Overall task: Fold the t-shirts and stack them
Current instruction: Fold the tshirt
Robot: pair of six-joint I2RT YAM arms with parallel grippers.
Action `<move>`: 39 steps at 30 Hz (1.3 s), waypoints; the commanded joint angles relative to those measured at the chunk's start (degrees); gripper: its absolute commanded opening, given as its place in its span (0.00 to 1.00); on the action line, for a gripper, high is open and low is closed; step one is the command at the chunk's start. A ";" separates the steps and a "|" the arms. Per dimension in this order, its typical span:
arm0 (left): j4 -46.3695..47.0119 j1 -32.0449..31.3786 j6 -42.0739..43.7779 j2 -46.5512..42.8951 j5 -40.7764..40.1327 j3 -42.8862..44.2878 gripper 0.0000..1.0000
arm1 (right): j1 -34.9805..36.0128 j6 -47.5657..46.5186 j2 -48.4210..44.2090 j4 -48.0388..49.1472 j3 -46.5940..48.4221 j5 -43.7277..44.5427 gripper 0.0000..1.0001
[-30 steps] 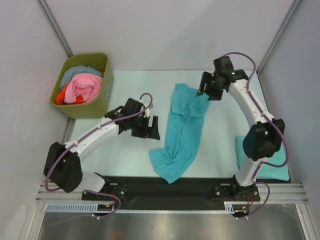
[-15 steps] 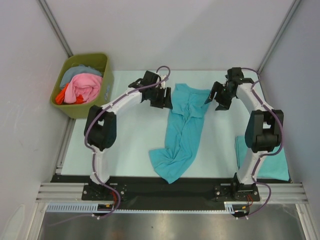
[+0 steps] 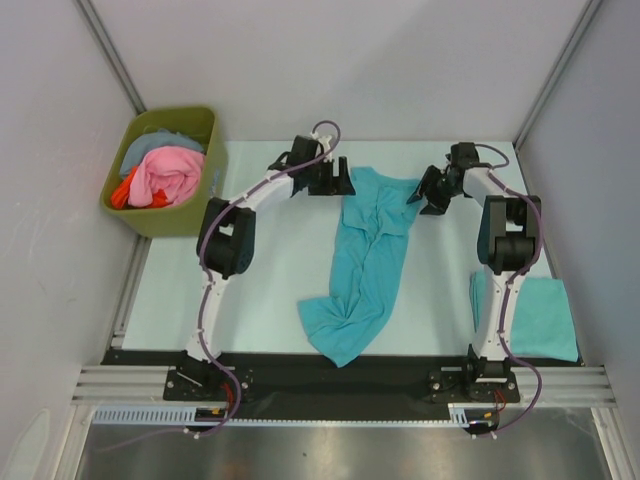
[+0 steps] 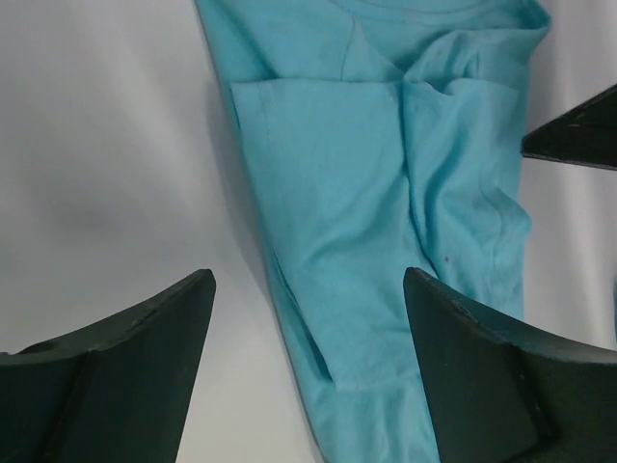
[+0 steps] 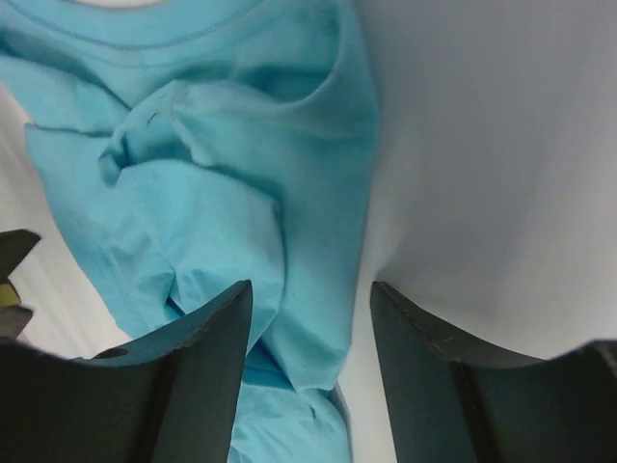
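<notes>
A turquoise t-shirt (image 3: 365, 262) lies crumpled in a long strip down the middle of the table, collar end far from the arm bases. A second t-shirt (image 3: 540, 318) lies folded flat at the near right. My left gripper (image 3: 340, 184) hovers open at the strip's far left corner; in the left wrist view, my left gripper (image 4: 308, 280) straddles the left edge of the shirt (image 4: 386, 193). My right gripper (image 3: 424, 194) stands open at the far right corner; in the right wrist view, that gripper (image 5: 310, 287) frames the right edge of the shirt (image 5: 212, 174). Neither holds cloth.
An olive-green bin (image 3: 205, 190) with pink, red and grey-blue clothes stands at the far left corner. Grey walls close in the table at the back and on both sides. The black base rail (image 3: 330, 378) runs along the near edge.
My left arm has swung from the table's middle left out to the shirt's far left corner. My right gripper has come down by the shirt's far right corner and sits just beside it.
</notes>
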 commanded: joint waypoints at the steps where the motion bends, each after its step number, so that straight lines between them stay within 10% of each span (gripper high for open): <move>1: 7.91 -0.20 -4.13 3.80 1.45 3.37 0.84 | -1.26 2.19 0.99 4.32 2.44 -0.47 0.58; 14: 12.66 -0.29 -15.46 14.26 4.35 11.36 0.70 | -1.18 5.35 6.44 6.70 5.61 0.06 0.48; 23: 18.01 -0.03 -22.67 14.52 4.09 8.21 0.38 | 0.05 7.46 8.20 12.32 6.13 2.09 0.15; 28: 23.46 0.32 -26.02 15.67 2.51 9.61 0.01 | 0.40 9.93 11.62 16.53 10.43 -0.81 0.00; 39: 29.45 3.31 -30.77 21.11 -3.82 20.15 0.00 | 2.69 16.87 25.85 20.67 33.71 -3.18 0.00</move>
